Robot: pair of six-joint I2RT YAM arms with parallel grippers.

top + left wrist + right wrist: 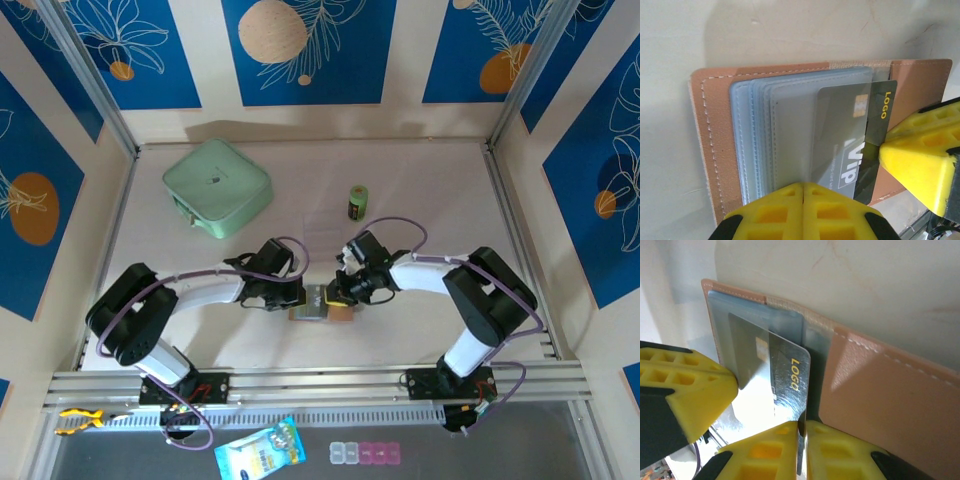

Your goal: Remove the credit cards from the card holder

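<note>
The tan card holder point(312, 305) lies open on the table between both arms, its clear sleeves point(785, 130) fanned out. A dark credit card point(879, 117) marked "LOGO" and "Vip" sticks partway out of a sleeve toward the right flap point(880, 390). My right gripper point(802, 427) is shut on the near edge of that card point(787, 375). Its yellow finger point(920, 160) also shows beside the card. My left gripper point(803, 197) is shut with its tips pinching the near edge of a clear sleeve. The two grippers point(300, 297) point(340, 293) sit close together over the holder.
A mint-green square case point(217, 187) stands at the back left, and a small green and black cylinder point(358, 202) at the back middle. A blue packet point(260, 452) and small pill boxes point(365, 453) lie below the front rail point(320, 382). Walls close in both sides.
</note>
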